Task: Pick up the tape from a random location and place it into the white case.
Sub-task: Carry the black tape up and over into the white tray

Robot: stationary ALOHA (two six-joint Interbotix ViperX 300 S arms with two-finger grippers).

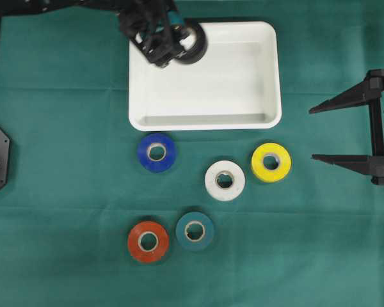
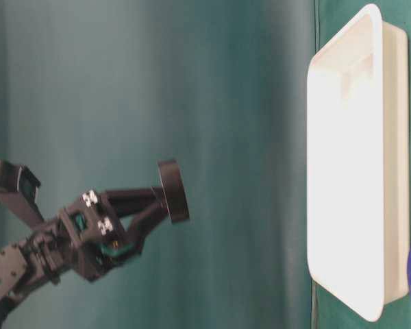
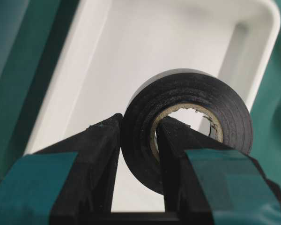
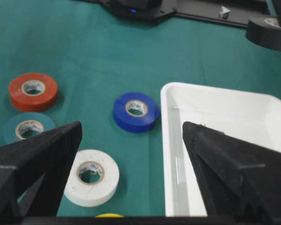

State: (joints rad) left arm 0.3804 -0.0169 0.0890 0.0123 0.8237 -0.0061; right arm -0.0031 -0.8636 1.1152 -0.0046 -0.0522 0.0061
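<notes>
A black tape roll (image 1: 193, 39) hangs in the air over the far left corner of the white case (image 1: 205, 123). My left gripper (image 1: 173, 45) is shut on the black tape, one finger through its core and the other on its outer wall (image 3: 140, 119). From table level the tape (image 2: 172, 190) is well above the case (image 2: 342, 178). The left wrist view shows the roll (image 3: 187, 101) with the case's rim (image 3: 56, 84) below it. My right gripper (image 1: 312, 133) stands open and empty at the right table edge (image 4: 132, 126).
Several tape rolls lie on the green cloth in front of the case: blue (image 1: 157, 152), white (image 1: 224, 180), yellow (image 1: 271, 162), red (image 1: 148, 241) and teal (image 1: 194, 230). The case holds nothing inside.
</notes>
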